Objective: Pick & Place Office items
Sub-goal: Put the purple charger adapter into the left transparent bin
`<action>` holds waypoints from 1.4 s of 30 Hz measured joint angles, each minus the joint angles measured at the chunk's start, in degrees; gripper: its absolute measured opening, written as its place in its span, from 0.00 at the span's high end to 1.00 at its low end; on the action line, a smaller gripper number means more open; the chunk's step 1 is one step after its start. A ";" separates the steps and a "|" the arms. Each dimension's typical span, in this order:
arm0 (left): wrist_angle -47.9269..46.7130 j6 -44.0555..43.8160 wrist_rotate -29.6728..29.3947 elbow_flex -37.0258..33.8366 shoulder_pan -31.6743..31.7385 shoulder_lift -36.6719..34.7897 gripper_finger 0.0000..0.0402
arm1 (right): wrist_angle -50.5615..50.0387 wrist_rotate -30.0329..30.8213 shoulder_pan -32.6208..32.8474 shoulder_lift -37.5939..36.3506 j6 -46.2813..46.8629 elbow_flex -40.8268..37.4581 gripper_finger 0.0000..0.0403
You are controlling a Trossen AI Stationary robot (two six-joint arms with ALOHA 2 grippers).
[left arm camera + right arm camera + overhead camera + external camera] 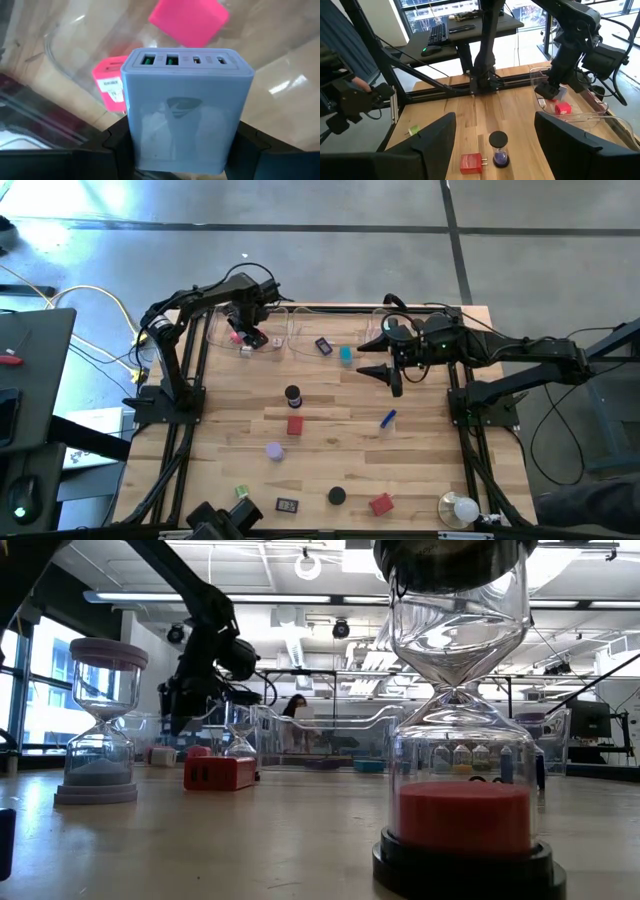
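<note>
Because the job is to gather the loose office items into the clear trays at the far edge of the surface [420, 480], the left tool [247, 332] hangs over the left tray [222, 340] with a pale lavender charger block [187, 107] clamped between its fingers, ports facing forward; the grip sits low on the block's sides, which keeps it steady until it is let go. Below it, inside that tray, lie a pink block [190, 21] and a red piece with a white label [111, 86], so the load appears to be held above the spot where like items are collected, and I judge the step in hand to be the drop. The right tool [390, 370] waits near the right trays with its fingers parted and nothing between them, probably kept clear so the arms do not cross. Other pieces lie scattered on the wood: a small hourglass with a dark cap [292, 394], a red plug block [294, 424], a lilac round piece [274, 450], a blue stick [387, 418], a black cap [337, 496] and another red block [381, 504]. A white bulb [462, 506] sits at the near right corner.
</note>
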 joint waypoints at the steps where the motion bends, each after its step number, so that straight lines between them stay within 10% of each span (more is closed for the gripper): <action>1: 0.22 -0.28 -0.11 0.00 0.21 0.44 0.49 | 0.00 -0.02 0.00 0.00 0.00 0.00 0.35; 17: 3.61 -5.45 0.29 0.04 0.39 6.04 0.49 | -2.08 -0.19 -0.02 0.00 1.31 0.00 0.35; 28: 4.22 -5.50 2.76 -0.07 0.39 6.23 0.28 | -2.05 -0.02 -0.03 0.00 1.31 0.00 0.35; 42: -4.55 -7.99 -11.63 -0.04 0.57 4.74 0.27 | -2.01 0.07 -0.07 0.00 1.29 0.00 0.35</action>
